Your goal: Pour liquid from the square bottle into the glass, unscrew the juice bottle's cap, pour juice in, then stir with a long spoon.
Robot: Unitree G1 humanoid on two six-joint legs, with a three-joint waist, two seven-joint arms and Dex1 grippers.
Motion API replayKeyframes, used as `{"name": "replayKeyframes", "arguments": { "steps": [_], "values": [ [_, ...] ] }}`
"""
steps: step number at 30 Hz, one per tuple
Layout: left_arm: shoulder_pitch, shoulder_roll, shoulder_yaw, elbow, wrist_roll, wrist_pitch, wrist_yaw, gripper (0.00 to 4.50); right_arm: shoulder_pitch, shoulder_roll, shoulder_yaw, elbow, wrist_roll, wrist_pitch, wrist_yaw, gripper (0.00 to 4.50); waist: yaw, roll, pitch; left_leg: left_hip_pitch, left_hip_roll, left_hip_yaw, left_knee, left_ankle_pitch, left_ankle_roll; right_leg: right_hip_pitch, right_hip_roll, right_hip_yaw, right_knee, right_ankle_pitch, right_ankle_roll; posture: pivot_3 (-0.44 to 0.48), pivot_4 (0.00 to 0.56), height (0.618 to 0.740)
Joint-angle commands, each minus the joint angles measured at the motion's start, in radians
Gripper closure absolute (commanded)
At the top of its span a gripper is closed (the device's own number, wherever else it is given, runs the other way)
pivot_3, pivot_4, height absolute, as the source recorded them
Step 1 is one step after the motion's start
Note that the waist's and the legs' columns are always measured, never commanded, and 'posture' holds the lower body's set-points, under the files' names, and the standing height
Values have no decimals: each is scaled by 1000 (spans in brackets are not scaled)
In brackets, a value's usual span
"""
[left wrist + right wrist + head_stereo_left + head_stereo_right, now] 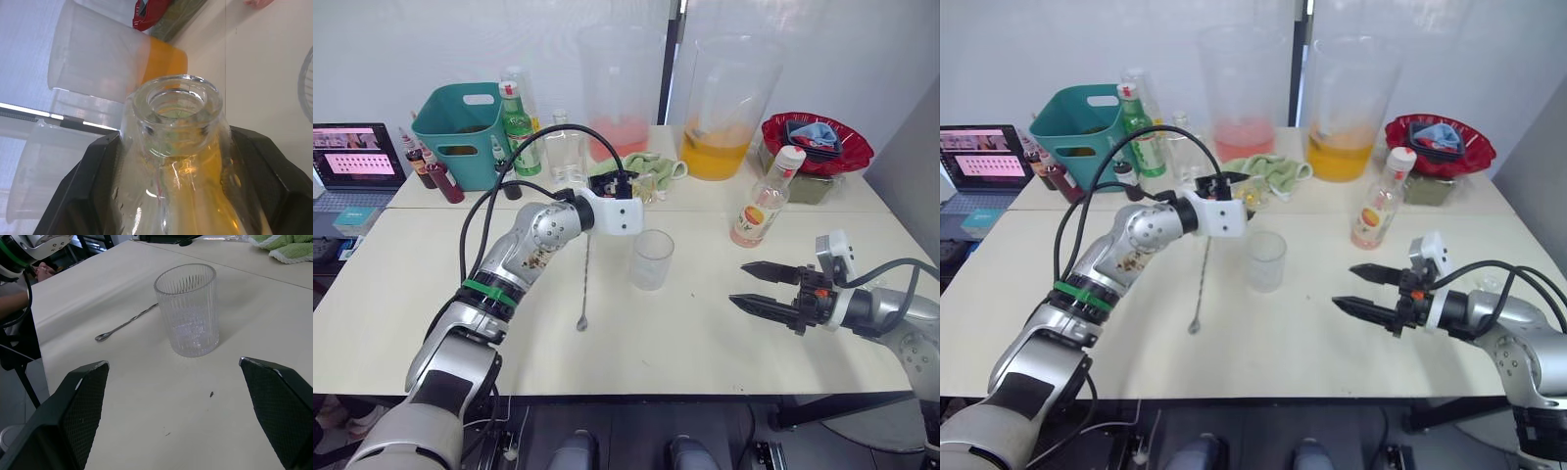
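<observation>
My left gripper [634, 189] is shut on the square bottle [181, 112], which lies tipped on its side, its open neck pointing right, just behind and above the glass [652, 258]. Yellow liquid pools along the bottle's lower side. The ribbed clear glass [187, 308] stands mid-table. To its left the long spoon [583, 279] lies flat on the table. At the right rear the juice bottle [765, 204] stands upright with its cap [790, 156] on. My right gripper [756, 287] hovers low and open, to the right of the glass, pointing at it.
Two huge beakers [619, 93] [722, 108] with pink and orange liquid stand at the back. A teal basket [463, 121], a green bottle [517, 127], small sauce bottles [438, 174], a green cloth [656, 168], a red bowl [817, 140] and a laptop [354, 155] line the rear.
</observation>
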Motion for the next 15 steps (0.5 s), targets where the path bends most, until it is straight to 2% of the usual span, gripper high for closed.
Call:
{"name": "replayKeyframes", "arguments": {
  "steps": [1,6,15],
  "values": [
    [-36,4,11,-21,49,-56,86,1716,-8,-11,-40,-27,20,-2,-12,0,0,0,0,0,0,0,0,0,0,0,0,0,0,0,0,0,150,740],
    [-32,7,-7,-1,103,-101,130,1716,-8,-11,-35,-27,6,-17,-30,0,0,0,0,0,0,0,0,0,0,0,0,0,0,0,0,0,150,740],
    [-41,3,-42,32,241,-159,285,1716,-2,-15,-34,-32,-20,-33,-66,0,1,0,0,0,0,0,0,0,0,0,0,0,0,0,0,0,150,740]
  ]
}}
